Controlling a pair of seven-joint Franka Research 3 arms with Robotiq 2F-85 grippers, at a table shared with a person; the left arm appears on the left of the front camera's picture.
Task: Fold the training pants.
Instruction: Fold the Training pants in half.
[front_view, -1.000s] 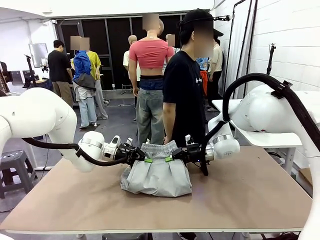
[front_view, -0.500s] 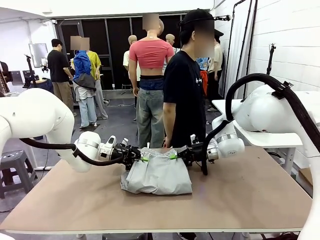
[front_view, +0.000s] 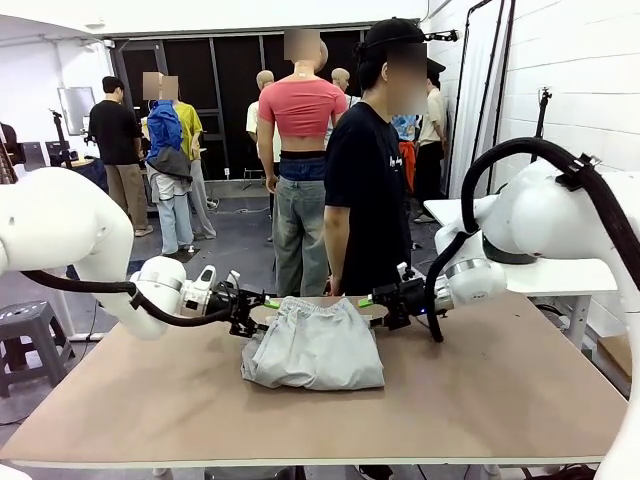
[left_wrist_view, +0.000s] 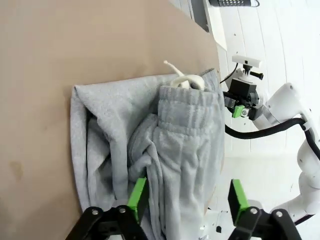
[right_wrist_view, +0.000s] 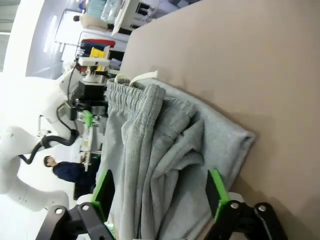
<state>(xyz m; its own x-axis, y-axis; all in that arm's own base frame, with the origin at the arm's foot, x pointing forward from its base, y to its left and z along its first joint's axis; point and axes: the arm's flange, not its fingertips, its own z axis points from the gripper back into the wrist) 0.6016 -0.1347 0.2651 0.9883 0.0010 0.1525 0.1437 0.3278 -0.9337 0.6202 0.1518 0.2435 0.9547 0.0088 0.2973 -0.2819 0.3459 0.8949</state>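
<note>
Both grippers hang wide open, one at each end of the waistband, with the pants bundled between them.

The light grey soft jersey training pants (front_view: 314, 345) lie folded in a thick bundle mid-table on the brown board tabletop (front_view: 500, 390), gathered elastic waistband on top at the far edge, running left to right. The left gripper (front_view: 262, 304) sits at nine o'clock of the bundle, green pads spread and holding nothing; the right gripper (front_view: 370, 300) mirrors it at three o'clock, equally wide and empty. In each wrist view the cloth lies straight ahead between the fingers, its long axis running from one gripper to the other. Both look equally near. My read: the fold looks close to done, and any tidy-up means reaching inward along that waistband line.
</note>
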